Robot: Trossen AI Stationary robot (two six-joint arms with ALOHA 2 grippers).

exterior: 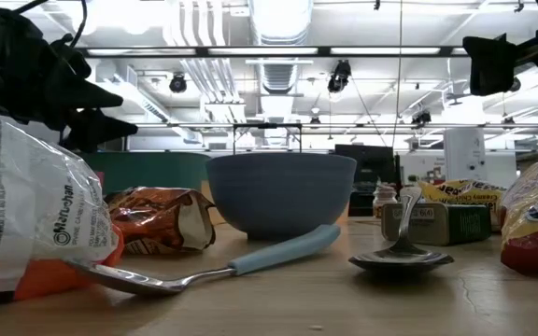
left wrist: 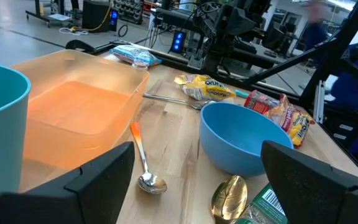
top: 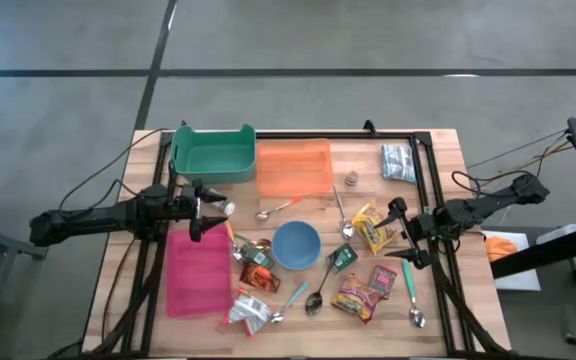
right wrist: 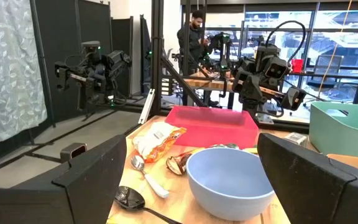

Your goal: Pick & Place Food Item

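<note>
Low view, nearest the lens: a white snack bag (exterior: 26,205) lay on the table (exterior: 344,299) beside a blue-handled spoon (exterior: 204,271), with a crumpled brown packet (exterior: 162,219) behind it. These items rested flat and loose, apparently scattered to serve as pick candidates. No food item was held; which packet was the target could not be told.

Behind them stood the blue bowl (top: 296,245), upright at the table centre. Its interior, seen from both wrist views, held nothing. A dark spoon (exterior: 402,257) lay to one side of it, and a green packet (exterior: 437,224) stood further back.

Further out, the pink tray (top: 198,270) lay on the left side and appeared empty. At the far edge, the green bin (top: 213,152) and the orange bin (top: 293,168) stood side by side, touching; no contents were visible in either. Judged from this layout, the containers served as drop points and were left clear for that reason.

Left gripper (top: 200,208) hovered between the pink tray and the green bin, fingers spread wide, gripping nothing. Right gripper (top: 404,232) hovered near the yellow packet (top: 371,228), fingers likewise spread and empty.
</note>
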